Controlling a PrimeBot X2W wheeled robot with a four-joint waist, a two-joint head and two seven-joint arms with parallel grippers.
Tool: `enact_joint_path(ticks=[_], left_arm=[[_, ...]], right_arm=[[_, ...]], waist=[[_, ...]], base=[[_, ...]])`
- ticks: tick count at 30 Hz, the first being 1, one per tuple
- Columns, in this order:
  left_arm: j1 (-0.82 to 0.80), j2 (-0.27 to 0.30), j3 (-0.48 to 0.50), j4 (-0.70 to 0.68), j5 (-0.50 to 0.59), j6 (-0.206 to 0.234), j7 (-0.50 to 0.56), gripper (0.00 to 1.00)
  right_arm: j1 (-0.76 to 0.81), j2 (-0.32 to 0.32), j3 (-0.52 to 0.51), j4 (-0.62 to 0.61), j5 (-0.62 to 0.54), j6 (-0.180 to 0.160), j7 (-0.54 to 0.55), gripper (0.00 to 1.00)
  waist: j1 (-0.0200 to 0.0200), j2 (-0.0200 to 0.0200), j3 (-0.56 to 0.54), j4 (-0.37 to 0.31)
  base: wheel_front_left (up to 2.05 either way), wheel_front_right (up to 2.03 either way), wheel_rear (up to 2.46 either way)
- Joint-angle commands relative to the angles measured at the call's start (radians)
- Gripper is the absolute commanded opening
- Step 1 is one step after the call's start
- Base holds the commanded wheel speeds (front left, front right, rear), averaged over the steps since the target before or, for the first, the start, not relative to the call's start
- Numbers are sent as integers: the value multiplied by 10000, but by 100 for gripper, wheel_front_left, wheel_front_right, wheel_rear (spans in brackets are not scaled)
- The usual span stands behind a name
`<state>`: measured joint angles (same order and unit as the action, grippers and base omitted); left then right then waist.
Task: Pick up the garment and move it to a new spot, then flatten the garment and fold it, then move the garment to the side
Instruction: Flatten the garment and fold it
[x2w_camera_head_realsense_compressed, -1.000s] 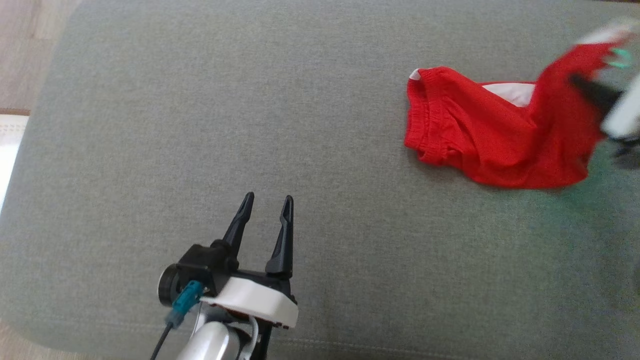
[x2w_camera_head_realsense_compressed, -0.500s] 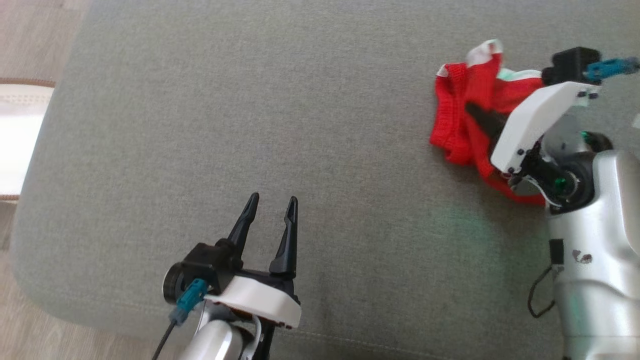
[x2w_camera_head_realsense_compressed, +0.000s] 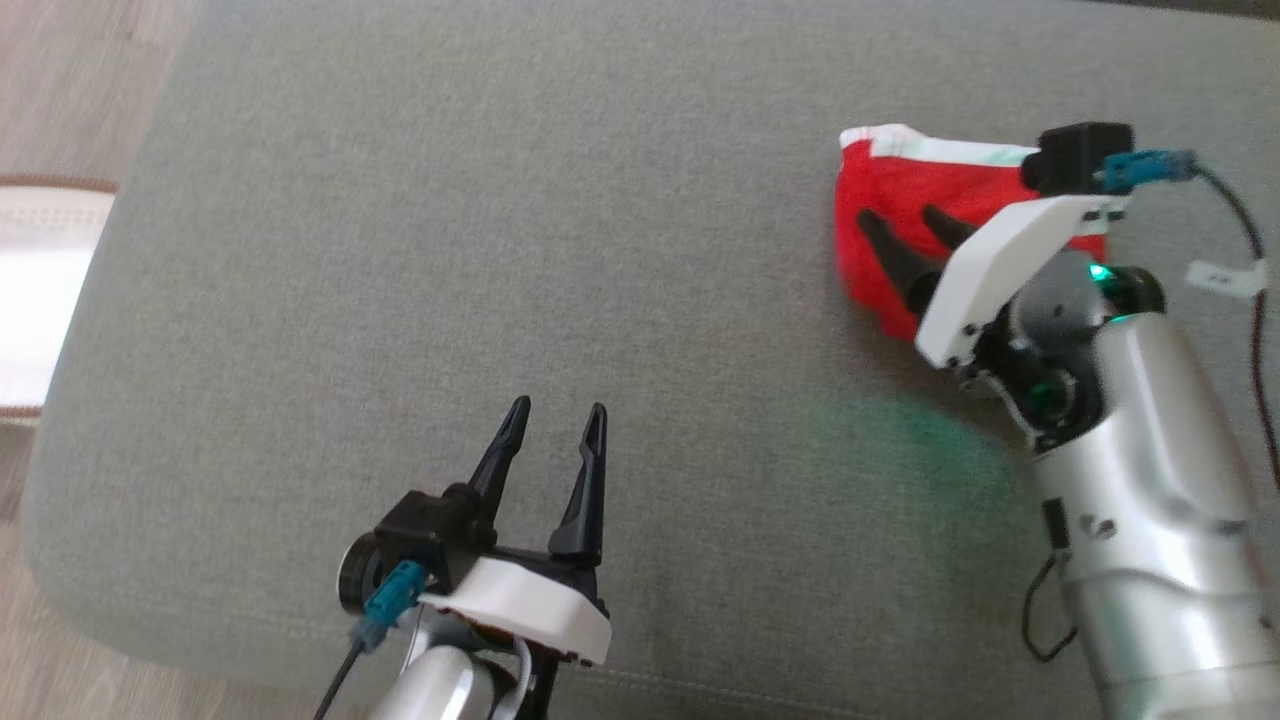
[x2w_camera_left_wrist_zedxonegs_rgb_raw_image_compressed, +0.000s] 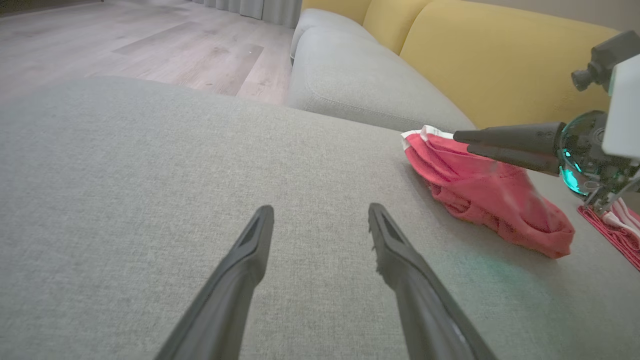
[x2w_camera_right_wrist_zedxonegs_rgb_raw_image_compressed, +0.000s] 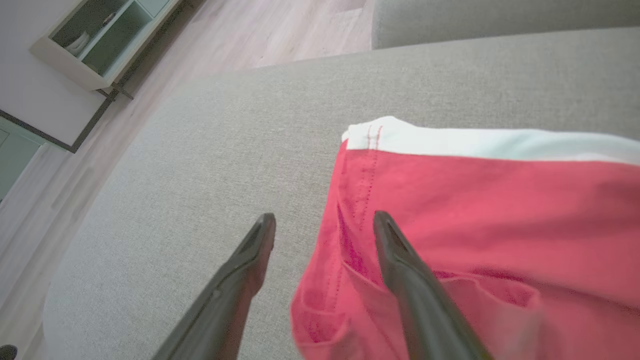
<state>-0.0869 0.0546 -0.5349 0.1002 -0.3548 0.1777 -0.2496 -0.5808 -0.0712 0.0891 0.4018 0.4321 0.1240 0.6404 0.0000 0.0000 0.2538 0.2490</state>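
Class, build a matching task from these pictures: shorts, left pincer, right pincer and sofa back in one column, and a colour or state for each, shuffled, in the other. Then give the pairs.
1. shorts
2. left pincer
3. right pincer
4. sofa back

A. yellow
B. open, above the edge of the shorts
C. red with a white band
D. open, over bare grey cushion

Pairs: 1-C, 2-D, 3-B, 4-A

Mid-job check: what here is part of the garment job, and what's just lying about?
Job: red garment with white trim; gray cushion under it; right gripper, open over it; left gripper, open.
Lying about: another red-and-white cloth; yellow sofa; shelf unit; pale rug.
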Motion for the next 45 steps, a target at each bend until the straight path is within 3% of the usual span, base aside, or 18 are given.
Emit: enact_joint_path(ticks=[1,7,11,19,22,27,28,30,33,45], left_arm=[[-152,-42,359,-228,-67,60,-122,100],[141,-42,546,-170,-66,61,-122,100],[464,-42,833,-222,37,74,-122,100],[1186,-43,1495,-438,616,-43,-122,100],[1581,-43,1854,-577,1014,-67,-122,100],[1905,-43,2107,-726,1361,-171,-122,100],[1927,-43,2136,-756,1398,-194,-122,100],[1913,-43,2172,-819,1459,-223,-122,100],[1759,-43,2198,-989,1448,-199,-122,100],[826,-43,1827,-1096,1382,-215,-122,100]], right_arm=[[55,208,621,-380,134,67,-528,100],[973,209,1703,-1039,535,67,-1610,100],[1811,106,1848,-2083,-402,67,-2747,100],[4114,-679,409,-3326,-2271,67,-5420,100],[5044,-1008,-319,-3108,-2791,67,-6663,100],[5296,-1001,-794,-2462,-2968,67,-7415,100],[5217,-1000,-833,-2372,-2948,67,-7462,95],[4979,-1035,-912,-2215,-2899,67,-7478,64],[4396,-1201,-878,-1946,-2723,67,-7344,0],[1721,-2047,-119,864,-2775,67,-6848,0]], waist=[[0,0,-231,-156],[0,0,-793,-432],[0,0,-1241,-705],[0,0,-2111,-1028],[0,0,-2376,-1129],[0,0,-2403,-1095],[0,0,-2377,-1064],[0,0,-2264,-956],[0,0,-1921,-759],[0,0,-527,228]], base=[[0,0,0],[0,0,0],[0,0,0],[0,0,0],[0,0,0],[0,0,0],[0,0,0],[0,0,0],[0,0,0],[0,0,0]])
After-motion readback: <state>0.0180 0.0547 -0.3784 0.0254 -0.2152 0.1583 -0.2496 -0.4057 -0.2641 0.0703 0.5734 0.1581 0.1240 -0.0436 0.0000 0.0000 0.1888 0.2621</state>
